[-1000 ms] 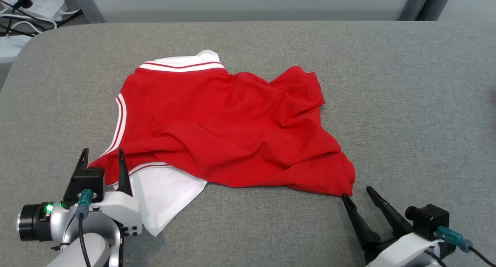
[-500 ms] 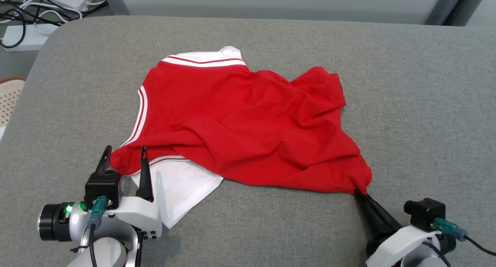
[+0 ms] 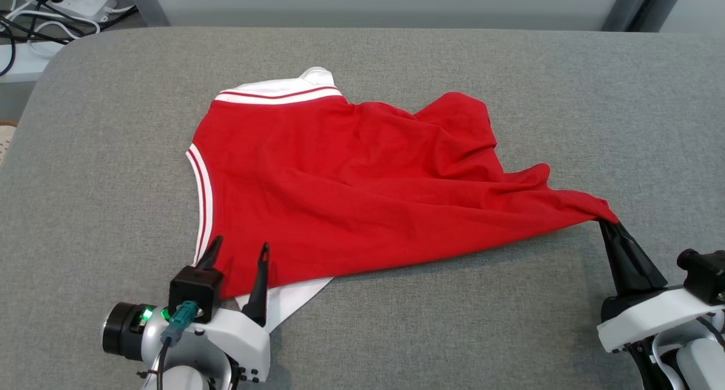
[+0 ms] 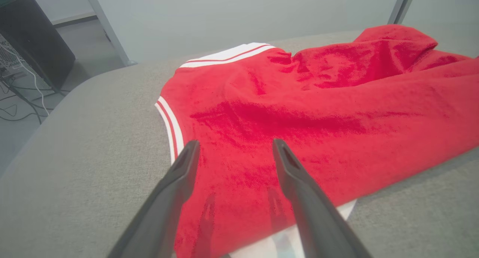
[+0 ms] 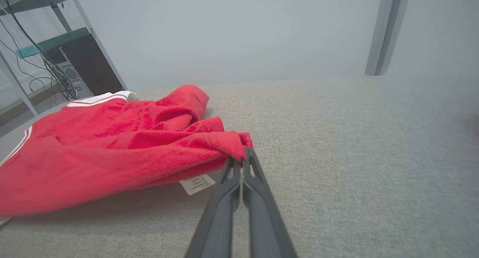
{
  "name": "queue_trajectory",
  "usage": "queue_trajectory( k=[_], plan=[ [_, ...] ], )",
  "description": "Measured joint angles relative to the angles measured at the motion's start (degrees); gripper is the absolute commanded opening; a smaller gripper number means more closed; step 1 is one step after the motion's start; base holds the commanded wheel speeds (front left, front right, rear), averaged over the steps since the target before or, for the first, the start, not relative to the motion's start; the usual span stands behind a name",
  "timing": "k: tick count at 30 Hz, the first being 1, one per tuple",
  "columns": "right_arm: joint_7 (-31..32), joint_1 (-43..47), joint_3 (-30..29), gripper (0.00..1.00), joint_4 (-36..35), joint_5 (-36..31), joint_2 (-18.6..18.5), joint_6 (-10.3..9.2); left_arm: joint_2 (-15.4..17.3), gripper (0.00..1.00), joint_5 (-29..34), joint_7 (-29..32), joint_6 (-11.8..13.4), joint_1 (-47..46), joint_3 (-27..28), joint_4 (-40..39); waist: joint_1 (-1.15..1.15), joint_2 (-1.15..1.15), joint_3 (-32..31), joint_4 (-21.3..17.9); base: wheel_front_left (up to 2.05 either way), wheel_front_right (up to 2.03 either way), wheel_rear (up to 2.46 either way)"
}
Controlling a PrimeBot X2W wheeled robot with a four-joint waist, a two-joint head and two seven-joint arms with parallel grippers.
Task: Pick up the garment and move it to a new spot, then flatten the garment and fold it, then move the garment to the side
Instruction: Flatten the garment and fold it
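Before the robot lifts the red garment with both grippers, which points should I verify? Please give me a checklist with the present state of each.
1. Grip: right gripper shut on the garment at its right corner: ok.
2. Jaws: left gripper open: ok.
3. Place: left gripper over the near left corner: ok.
4. Cloth actually between its jaws: cannot tell.
5. Flatness: garment is wrinkled, and a white layer sticks out underneath: not ok.
6. Snags: label lies on the table beside the right gripper, not pinched: ok.
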Motion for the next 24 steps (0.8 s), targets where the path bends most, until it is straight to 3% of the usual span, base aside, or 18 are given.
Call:
queue_trajectory(
  k=[3,7,21,24],
  plan=[
    [0.0,0.0,-0.2,0.00,-1.0,-0.9,-0.2,0.00,0.9,1.00,-0.2,2.3,-2.6,0.0,-2.1,-1.6,0.00,0.00,0.1,0.2,0.00,0.00,0.00],
    [0.0,0.2,-0.4,0.00,-1.2,-1.1,0.2,0.00,2.9,1.00,-0.3,5.9,-3.9,0.2,-4.4,-3.7,0.00,0.00,0.2,0.8,0.00,0.00,0.00],
    [0.0,1.3,0.2,0.00,-1.3,-1.1,0.7,0.00,3.9,1.00,0.0,15.9,-4.3,2.0,-11.0,-5.4,0.00,0.00,0.2,1.4,0.00,0.00,0.00],
    [0.0,1.3,0.3,0.00,-1.3,-1.0,0.5,0.00,3.9,0.80,0.3,16.3,-4.3,1.9,-11.3,-3.6,0.00,0.00,0.3,1.1,0.00,0.00,0.00]
  ],
)
